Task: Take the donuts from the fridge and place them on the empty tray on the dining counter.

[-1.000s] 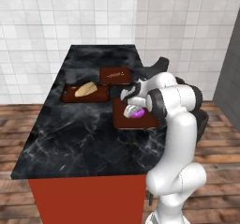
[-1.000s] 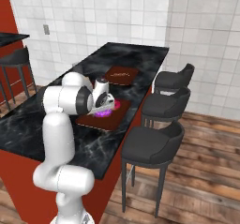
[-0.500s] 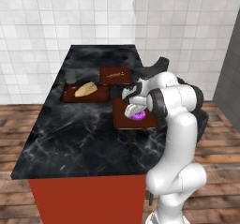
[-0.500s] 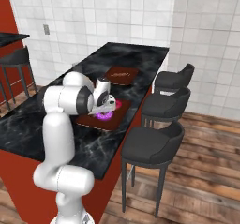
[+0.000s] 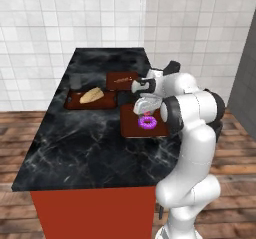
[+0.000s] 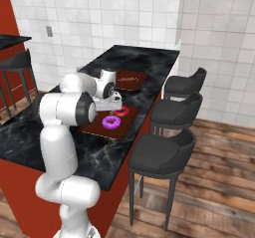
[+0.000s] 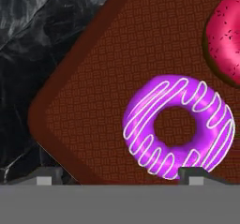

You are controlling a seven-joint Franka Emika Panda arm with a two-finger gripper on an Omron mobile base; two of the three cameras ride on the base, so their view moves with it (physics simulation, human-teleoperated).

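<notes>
Purple white-striped donut (image 7: 178, 127), reddish-brown woven tray (image 7: 112, 78).

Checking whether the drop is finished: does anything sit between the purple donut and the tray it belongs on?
Nothing visible does. The purple donut already lies flat on the tray, beside the red-pink donut.

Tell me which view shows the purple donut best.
Hand view: the purple donut is close and whole, white icing lines clear, lying on the tray. Both base views show it small, beside the arm.
</notes>
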